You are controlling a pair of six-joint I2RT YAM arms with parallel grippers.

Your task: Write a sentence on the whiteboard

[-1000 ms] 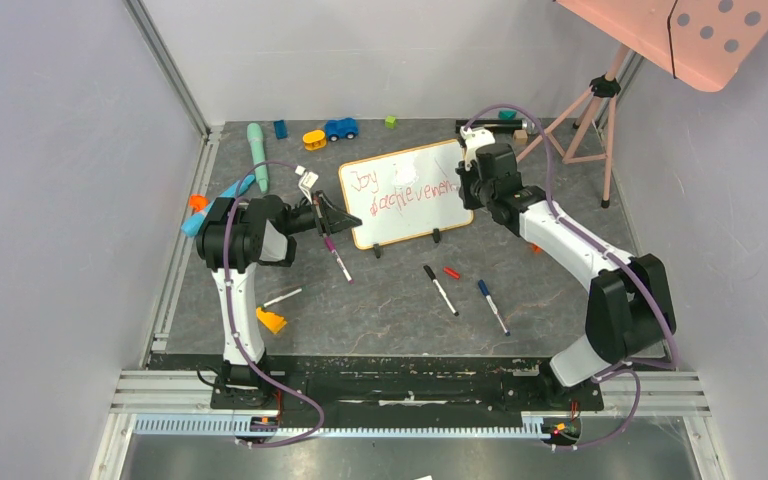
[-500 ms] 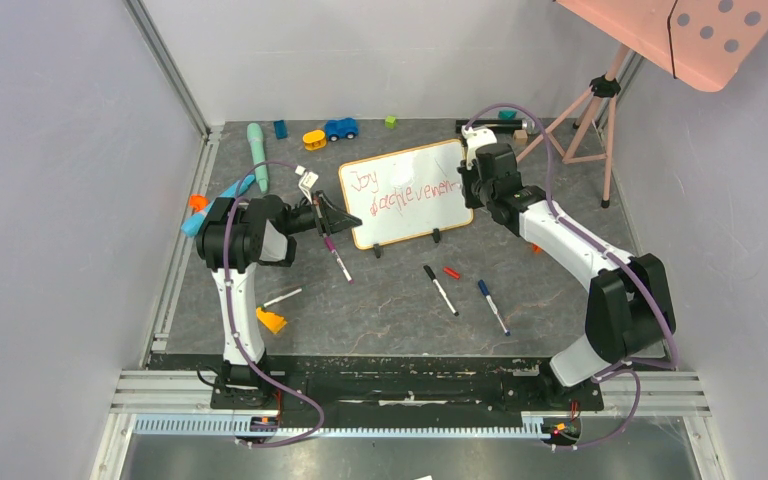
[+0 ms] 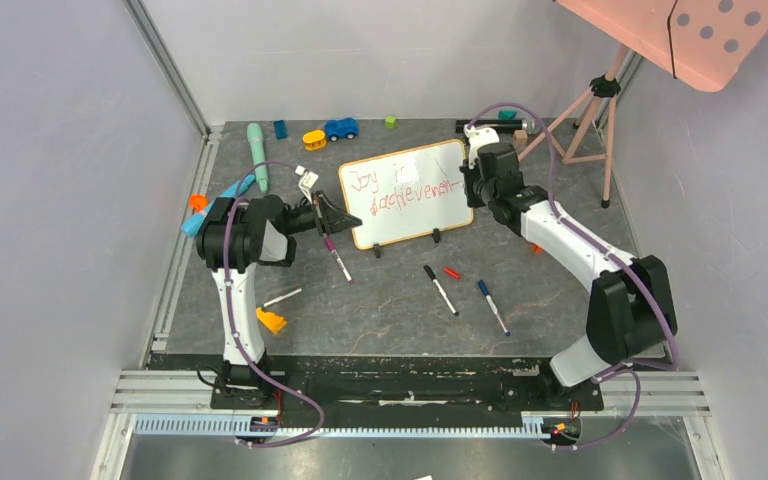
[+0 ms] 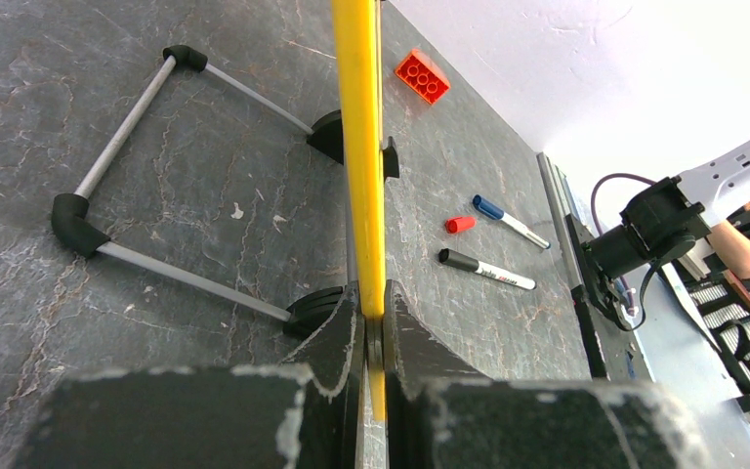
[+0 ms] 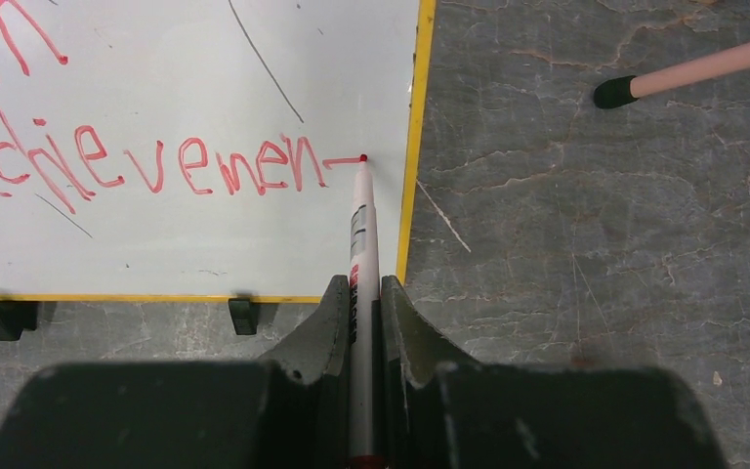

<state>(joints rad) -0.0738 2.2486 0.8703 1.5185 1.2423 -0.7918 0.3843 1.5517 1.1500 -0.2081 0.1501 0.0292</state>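
on the far middle of the table [image 3: 380, 310]: whiteboard [image 3: 415, 218] | sentence [image 5: 156, 166] in red, two lines, last letter seemingly unfinished | left gripper [image 4: 373, 313] pinched on board frame | right gripper [image 5: 361, 293] clamped on red marker [image 5: 359, 220], tip touching board near right edge | nearly done, i judge

The small whiteboard [image 3: 410, 215], thin orange frame with two black clip feet [image 3: 436, 238] on its near edge, sits far-centre on the tabletop [image 3: 390, 310], its red handwritten sentence [image 5: 156, 161] in two lines, the lower reaching almost to the right edge.
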